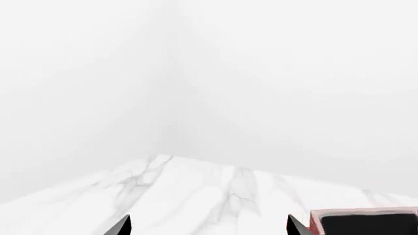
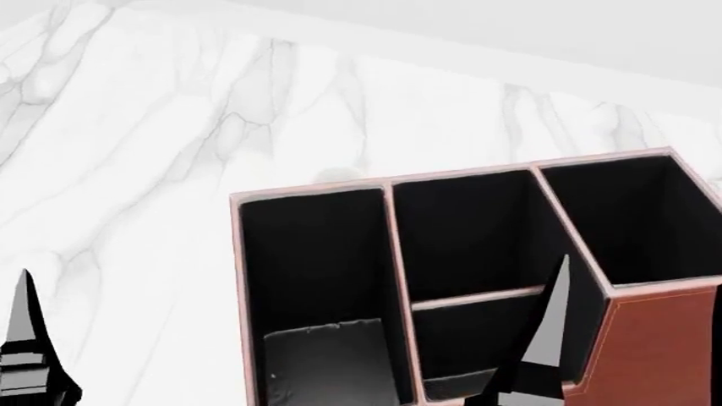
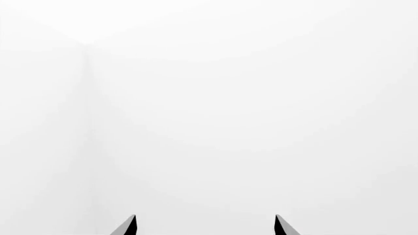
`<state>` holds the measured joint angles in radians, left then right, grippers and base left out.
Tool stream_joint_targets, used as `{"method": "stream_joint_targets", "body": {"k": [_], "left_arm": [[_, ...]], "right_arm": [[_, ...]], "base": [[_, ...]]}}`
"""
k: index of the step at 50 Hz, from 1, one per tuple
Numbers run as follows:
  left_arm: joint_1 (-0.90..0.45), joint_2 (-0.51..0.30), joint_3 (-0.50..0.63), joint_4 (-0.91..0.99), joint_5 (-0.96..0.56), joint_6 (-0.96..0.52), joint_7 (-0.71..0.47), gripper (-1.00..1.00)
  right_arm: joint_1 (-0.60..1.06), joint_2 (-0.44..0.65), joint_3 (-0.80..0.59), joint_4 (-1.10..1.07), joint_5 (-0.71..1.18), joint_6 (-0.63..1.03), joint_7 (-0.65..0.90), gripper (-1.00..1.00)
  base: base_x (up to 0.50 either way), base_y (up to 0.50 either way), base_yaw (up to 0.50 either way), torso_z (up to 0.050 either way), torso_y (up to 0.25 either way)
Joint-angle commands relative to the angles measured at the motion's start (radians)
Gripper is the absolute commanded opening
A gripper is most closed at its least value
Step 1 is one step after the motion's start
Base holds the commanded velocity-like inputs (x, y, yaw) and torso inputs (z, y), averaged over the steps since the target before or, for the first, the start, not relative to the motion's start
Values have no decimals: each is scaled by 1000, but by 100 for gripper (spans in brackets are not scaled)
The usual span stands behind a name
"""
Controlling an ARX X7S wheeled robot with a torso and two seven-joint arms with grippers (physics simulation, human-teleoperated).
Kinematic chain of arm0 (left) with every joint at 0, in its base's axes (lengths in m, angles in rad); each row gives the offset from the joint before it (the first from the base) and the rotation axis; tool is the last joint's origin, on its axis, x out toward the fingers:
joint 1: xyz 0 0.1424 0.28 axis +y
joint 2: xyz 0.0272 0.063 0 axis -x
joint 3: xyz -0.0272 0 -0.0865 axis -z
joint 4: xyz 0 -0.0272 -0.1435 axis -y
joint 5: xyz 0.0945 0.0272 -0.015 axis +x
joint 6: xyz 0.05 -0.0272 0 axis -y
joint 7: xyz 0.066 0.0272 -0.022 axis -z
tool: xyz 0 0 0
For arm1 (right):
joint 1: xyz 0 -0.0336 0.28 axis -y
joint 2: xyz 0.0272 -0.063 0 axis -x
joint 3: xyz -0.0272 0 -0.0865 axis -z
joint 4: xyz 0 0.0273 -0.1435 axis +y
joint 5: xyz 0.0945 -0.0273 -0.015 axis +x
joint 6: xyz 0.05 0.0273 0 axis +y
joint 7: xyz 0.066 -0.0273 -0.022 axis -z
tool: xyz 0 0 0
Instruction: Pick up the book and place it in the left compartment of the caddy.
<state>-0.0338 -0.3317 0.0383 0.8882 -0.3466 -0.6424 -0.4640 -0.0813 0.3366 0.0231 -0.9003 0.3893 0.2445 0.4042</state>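
The reddish-brown caddy point(image 2: 660, 347) fills the lower right of the head view, and one of its corners point(image 1: 365, 223) shows in the left wrist view. Its long left compartment point(image 2: 310, 254) is empty, with its dark grey floor showing low inside. My left gripper point(image 1: 209, 227) is open over bare marble, and one finger point(image 2: 25, 330) rises left of the caddy. My right gripper point(image 3: 205, 227) is open and faces a blank white wall. One of its fingers point(image 2: 549, 330) stands in front of the middle sections.
The caddy stands on a white marble table point(image 2: 135, 169) whose far edge meets a plain white wall point(image 2: 508, 25). Two smaller middle sections point(image 2: 468, 237) and a right section point(image 2: 626, 220) are black-lined, with nothing seen inside.
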Motion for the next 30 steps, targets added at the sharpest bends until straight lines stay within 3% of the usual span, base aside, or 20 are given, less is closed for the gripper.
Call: {"method": "stream_joint_targets", "body": {"k": [1, 30], "left_arm": [[-119, 29, -109, -116, -55, -56, -1, 100], [-327, 42, -155, -373, -62, -80, -35, 100]], "right_arm": [[12, -16, 23, 26, -2, -14, -24, 100], [10, -5, 17, 37, 0, -28, -14, 100]], "base": [[0, 0, 0, 0, 0], [0, 0, 0, 0, 0]]}}
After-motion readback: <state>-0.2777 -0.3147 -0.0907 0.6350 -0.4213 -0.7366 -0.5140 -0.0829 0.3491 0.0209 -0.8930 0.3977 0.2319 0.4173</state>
